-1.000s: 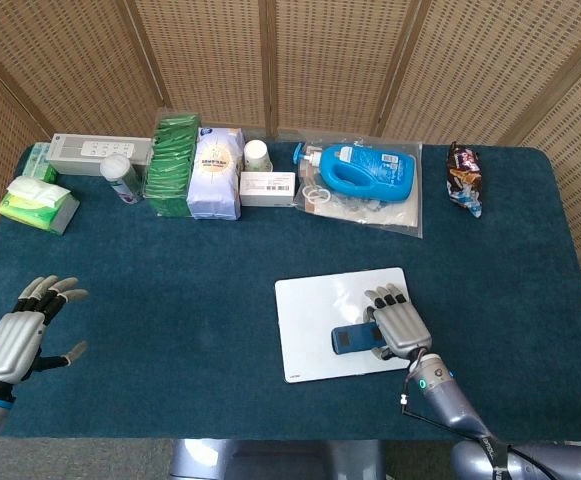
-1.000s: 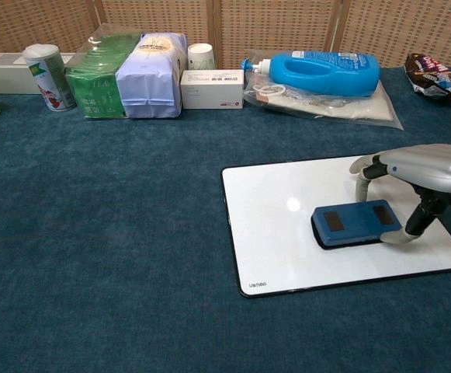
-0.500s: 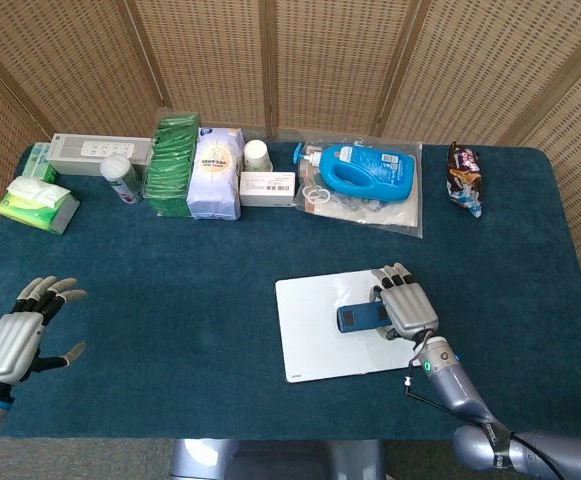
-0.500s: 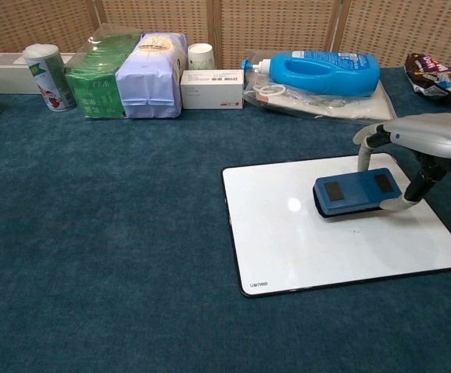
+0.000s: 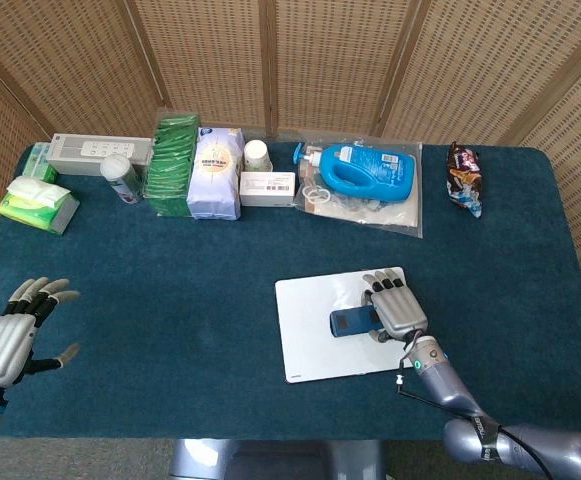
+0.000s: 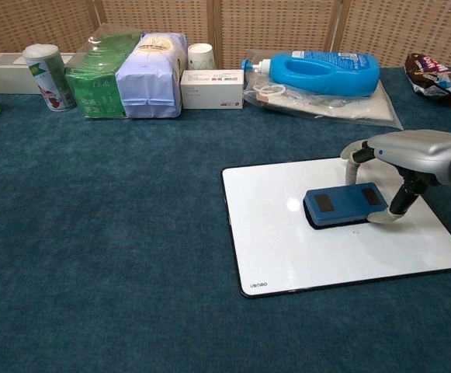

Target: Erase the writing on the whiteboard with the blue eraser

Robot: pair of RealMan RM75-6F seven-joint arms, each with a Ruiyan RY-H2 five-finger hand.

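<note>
The whiteboard (image 5: 315, 345) (image 6: 287, 249) lies flat on the blue cloth, right of centre, and its surface looks blank white. The blue eraser (image 5: 348, 322) (image 6: 345, 204) lies flat on the board's upper middle. My right hand (image 5: 396, 310) (image 6: 411, 155) arches over the eraser's right end and grips it between thumb and fingers. My left hand (image 5: 15, 335) hovers at the near left edge of the table, fingers spread, holding nothing; the chest view does not show it.
Along the back stand a white box (image 5: 95, 153), a can (image 6: 45, 76), green and white packs (image 6: 136, 74), a cup (image 6: 201, 55), a small carton (image 6: 213, 88), a blue bottle on plastic (image 6: 322, 74) and a snack bag (image 6: 436, 78). Green tissues (image 5: 36, 203) lie far left.
My right hand has slid the eraser across the board, first away toward the far edge, then back to the left and slightly nearer. My left hand has stayed in about the same place in the head view.
</note>
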